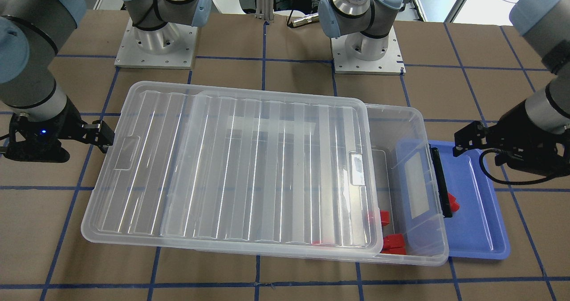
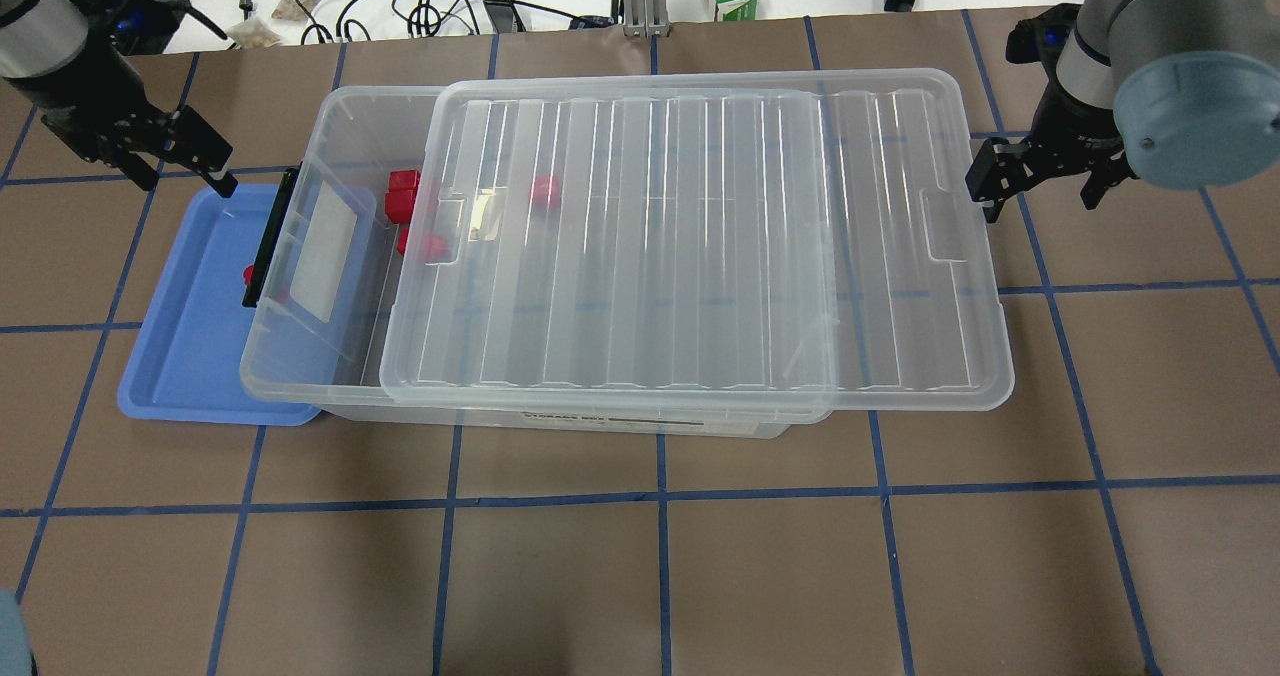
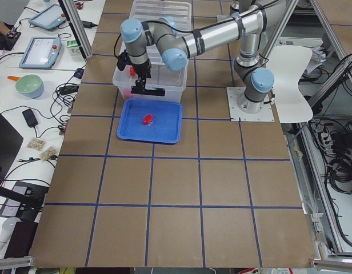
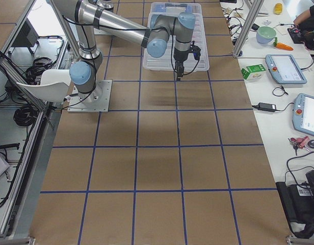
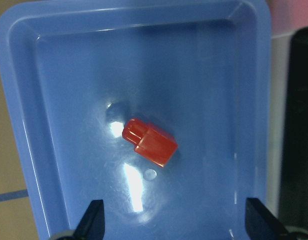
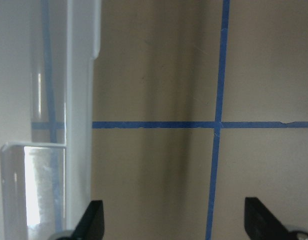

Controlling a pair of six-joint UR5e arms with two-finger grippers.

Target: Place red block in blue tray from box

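We see the brown table [image 2: 660,576] under a blue tape grid [image 2: 660,499]; left gripper [image 5: 176,220] released over the blue tray [image 5: 69,75], right gripper [image 6: 174,220] released too.

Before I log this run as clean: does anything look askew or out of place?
The lid sits shifted along the box, overhanging one short end and leaving the black latch end uncovered. One red block lies in the blue tray; nothing spilled.

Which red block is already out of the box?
The red block lying alone on the blue tray floor, below the open left gripper. The other red blocks sit inside the clear box, some under its lid.
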